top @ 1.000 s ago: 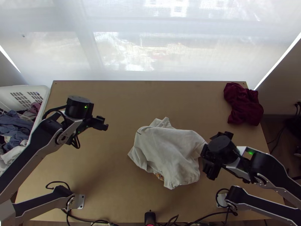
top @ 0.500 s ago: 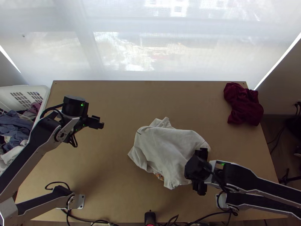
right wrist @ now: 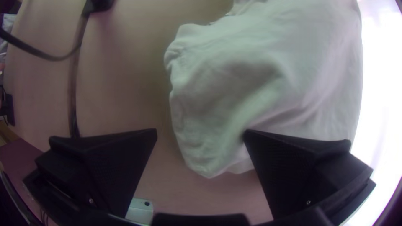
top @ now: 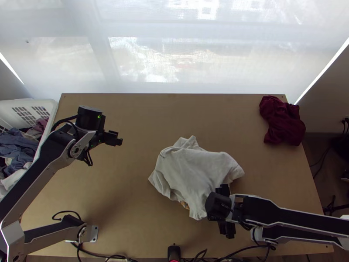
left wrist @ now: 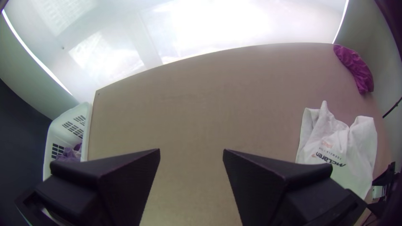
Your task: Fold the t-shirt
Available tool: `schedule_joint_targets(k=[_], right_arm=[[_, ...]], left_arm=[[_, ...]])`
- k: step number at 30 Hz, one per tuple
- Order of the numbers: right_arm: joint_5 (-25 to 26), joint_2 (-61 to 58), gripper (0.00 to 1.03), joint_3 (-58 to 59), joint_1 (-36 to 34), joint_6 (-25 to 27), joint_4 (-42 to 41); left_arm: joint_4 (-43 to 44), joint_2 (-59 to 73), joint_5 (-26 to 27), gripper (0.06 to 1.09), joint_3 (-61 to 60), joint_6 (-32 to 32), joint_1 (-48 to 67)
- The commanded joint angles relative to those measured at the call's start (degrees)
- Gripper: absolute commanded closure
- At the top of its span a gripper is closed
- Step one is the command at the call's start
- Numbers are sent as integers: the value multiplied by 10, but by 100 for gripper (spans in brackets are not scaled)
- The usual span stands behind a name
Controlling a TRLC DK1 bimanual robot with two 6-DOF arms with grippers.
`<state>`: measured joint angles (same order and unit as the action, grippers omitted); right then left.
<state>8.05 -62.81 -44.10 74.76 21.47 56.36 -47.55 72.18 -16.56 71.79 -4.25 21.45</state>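
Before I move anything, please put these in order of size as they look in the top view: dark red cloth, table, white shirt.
Largest to smallest:
1. table
2. white shirt
3. dark red cloth

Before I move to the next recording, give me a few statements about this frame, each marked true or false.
1. The right end effector is open near the edge of the white t-shirt. True.
2. The t-shirt is folded into a neat rectangle. False: it lies rumpled.
3. The left end effector is gripping the t-shirt. False: the left end effector is open and away from it.
4. A dark red cloth lies toward the table's far right corner. True.
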Motion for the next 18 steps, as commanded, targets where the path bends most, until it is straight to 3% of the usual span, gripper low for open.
schedule_joint_targets(k=[1,8,18], right_arm=[[-41,-4,7,20,24,-4,16],[-79,6,7,-5,35,-6,68],[-76,26,7,-29,21,10,102]], left_arm=[[0,7,-1,33,0,2,-4],[0,8,-1,33,-2,3,-9],[0,8,-2,33,-1,5,-12]])
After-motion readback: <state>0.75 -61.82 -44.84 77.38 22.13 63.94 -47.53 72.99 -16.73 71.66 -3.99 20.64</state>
